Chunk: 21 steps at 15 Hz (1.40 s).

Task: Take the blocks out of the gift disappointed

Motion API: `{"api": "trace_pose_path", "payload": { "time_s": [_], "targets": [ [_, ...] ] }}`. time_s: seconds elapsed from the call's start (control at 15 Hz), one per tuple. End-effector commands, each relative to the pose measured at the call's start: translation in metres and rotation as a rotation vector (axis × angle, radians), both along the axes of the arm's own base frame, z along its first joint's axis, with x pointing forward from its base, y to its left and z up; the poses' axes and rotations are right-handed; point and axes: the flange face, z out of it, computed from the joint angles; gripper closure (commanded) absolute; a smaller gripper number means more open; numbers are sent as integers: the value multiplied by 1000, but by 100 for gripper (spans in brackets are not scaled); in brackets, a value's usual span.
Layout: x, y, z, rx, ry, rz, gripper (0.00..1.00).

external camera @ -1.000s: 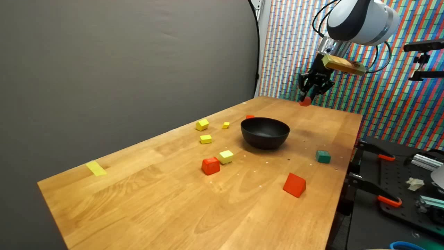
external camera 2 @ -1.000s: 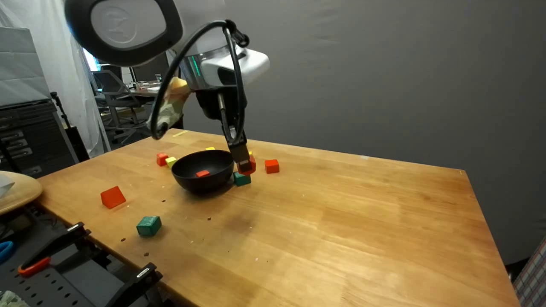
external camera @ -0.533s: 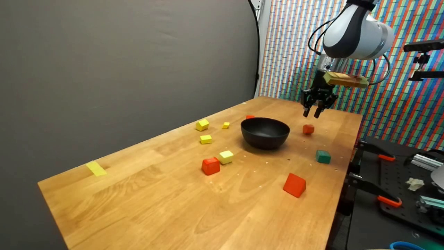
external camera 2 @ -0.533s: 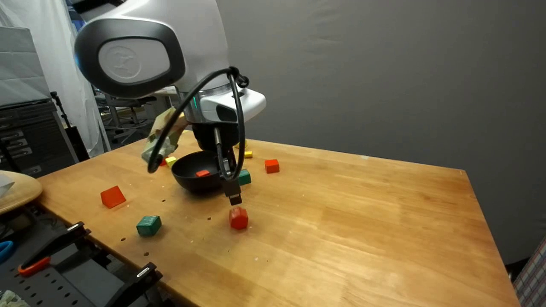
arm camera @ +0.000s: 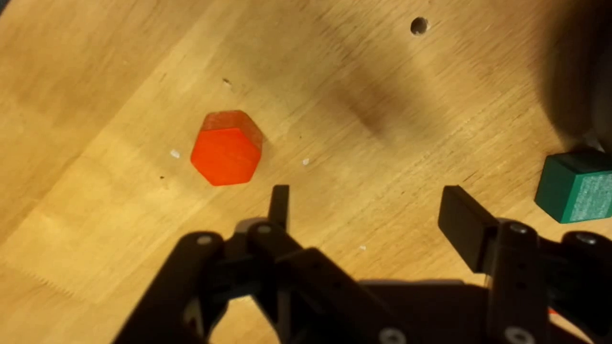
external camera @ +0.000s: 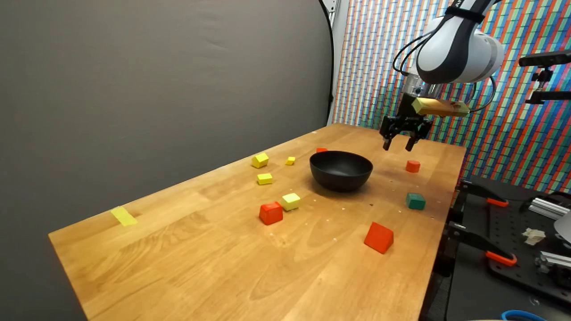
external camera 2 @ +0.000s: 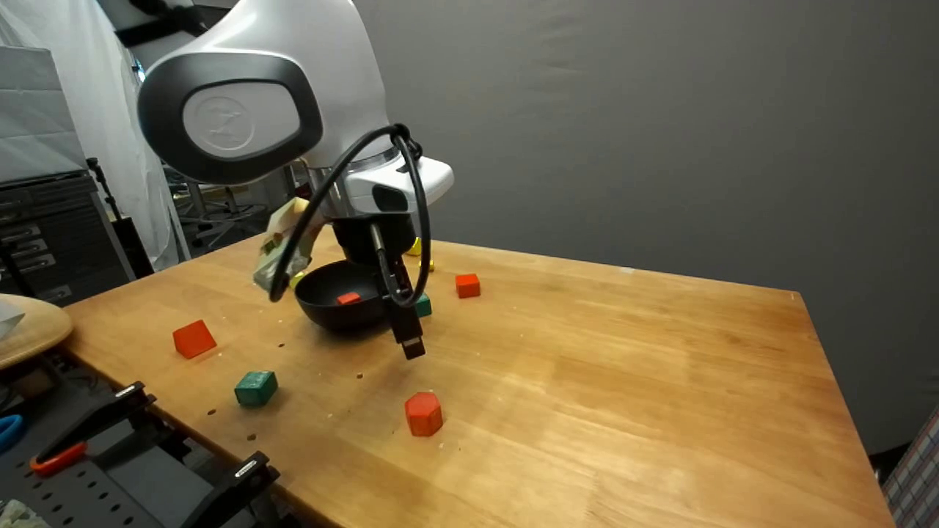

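Over the grained counter, an end effector parted wide

At its ten o'clock in the wrist view, a red-orange block sits apart, a hexagonal prism with a flat face. The dark, angular fingers stand well apart, plain counter showing between. Inside the smooth, round-walled black bowl, in an exterior view, a red block shows, its full shape hidden. Around that bowl, in an exterior view, the red-orange block lies at three o'clock, a hard-edged green block at four, a slant-sided red wedge at five, a boxy pale-yellow block at eight with a tapered red block just beside it, and three yellow blocks near nine.
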Motion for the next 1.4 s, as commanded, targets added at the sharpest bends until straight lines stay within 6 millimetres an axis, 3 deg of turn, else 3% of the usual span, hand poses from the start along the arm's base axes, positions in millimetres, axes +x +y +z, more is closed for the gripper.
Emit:
{"api": "trace_pose_path", "payload": {
  "time_s": [0.0, 0.13, 0.4, 0.67, 0.87, 0.93, 1.13, 1.33],
  "targets": [
    [-2, 9, 7, 5, 18, 148, 4],
    [-10, 11, 13, 7, 60, 242, 0],
    [-9, 30, 50, -6, 205, 444, 0],
    [6, 62, 96, -4, 340, 629, 0],
    [23, 71, 125, -81, 352, 767, 0],
    [16, 72, 107, -34, 356, 686, 0],
    [23, 73, 118, -67, 343, 737, 0],
    [38, 111, 114, -167, 247, 806, 0]
  ]
}}
